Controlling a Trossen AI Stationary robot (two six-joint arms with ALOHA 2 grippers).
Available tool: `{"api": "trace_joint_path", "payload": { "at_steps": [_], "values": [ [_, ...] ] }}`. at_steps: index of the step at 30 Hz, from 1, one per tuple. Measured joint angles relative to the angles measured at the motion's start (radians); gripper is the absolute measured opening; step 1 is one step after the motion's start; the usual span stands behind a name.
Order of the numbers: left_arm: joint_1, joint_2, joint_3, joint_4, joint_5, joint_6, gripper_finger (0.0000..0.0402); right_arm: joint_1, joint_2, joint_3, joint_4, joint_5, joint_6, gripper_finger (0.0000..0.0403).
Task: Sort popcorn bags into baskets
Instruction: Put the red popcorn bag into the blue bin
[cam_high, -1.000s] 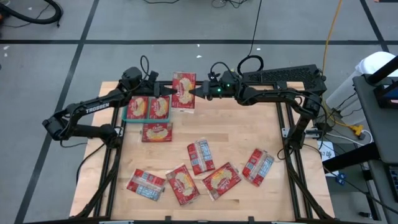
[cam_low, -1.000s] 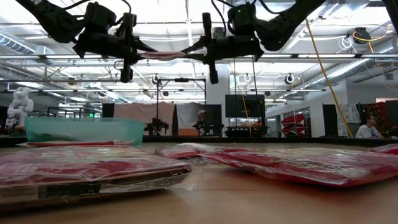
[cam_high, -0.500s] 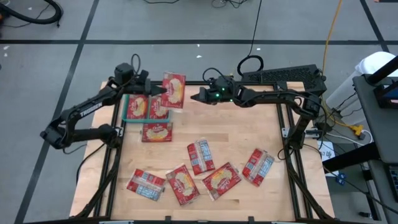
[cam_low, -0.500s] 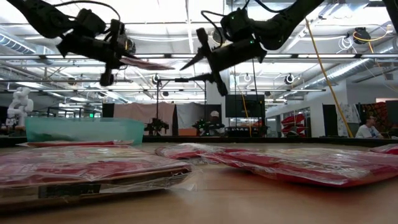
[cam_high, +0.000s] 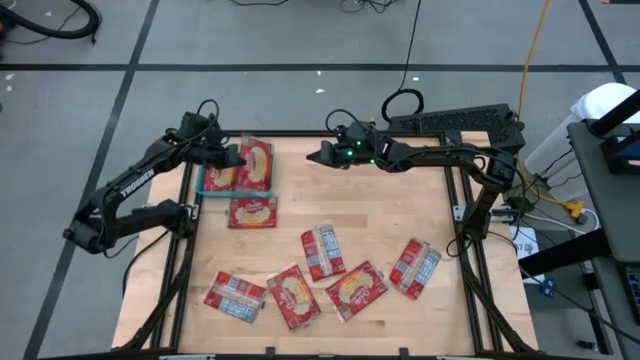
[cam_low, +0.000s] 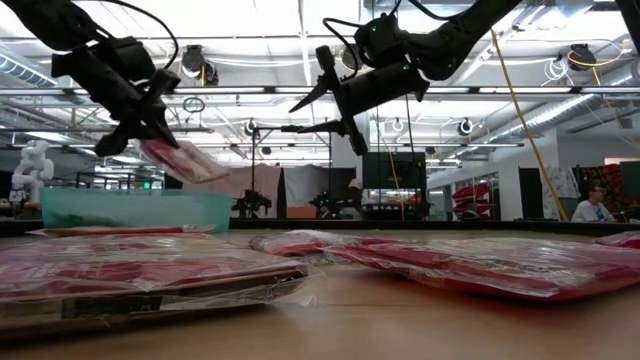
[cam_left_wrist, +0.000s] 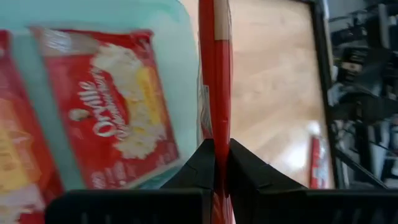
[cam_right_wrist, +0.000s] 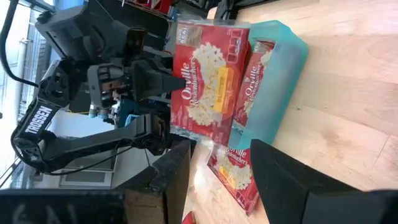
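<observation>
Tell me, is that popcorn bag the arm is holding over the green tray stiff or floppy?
Probably fairly stiff: the popcorn bag, pinched at one edge by the left gripper, juts out without drooping. Likely light too. Its glossy wrapper may be slippery.

Popcorn bag (cam_high: 257, 163) now over basket (cam_high: 209, 189)

Both arms are black, built of slim jointed links with black cables looping above the wrists, the left arm (cam_high: 130, 185) bearing white letters along its link at about nine o'clock, the right arm (cam_high: 440, 155) showing a small green light near its wrist.
</observation>
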Motion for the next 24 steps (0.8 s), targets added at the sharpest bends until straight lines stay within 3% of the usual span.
{"api": "trace_joint_path", "payload": {
  "at_steps": [10, 16, 24],
  "values": [
    [0.078, 0.070, 0.000, 0.004, -0.022, 0.044, 0.0018, 0.000, 0.001, 0.000, -0.005, 0.002, -0.002, 0.0158],
    [0.039, 0.139, 0.000, 0.005, -0.007, 0.060, 0.0024, 0.000, 0.001, 0.000, -0.009, 0.002, -0.003, 0.0158],
    [0.006, 0.149, 0.000, 0.079, -0.079, -0.013, 0.0024, 0.000, 0.001, 0.000, -0.010, 0.002, -0.008, 0.0157]
  ]
}}
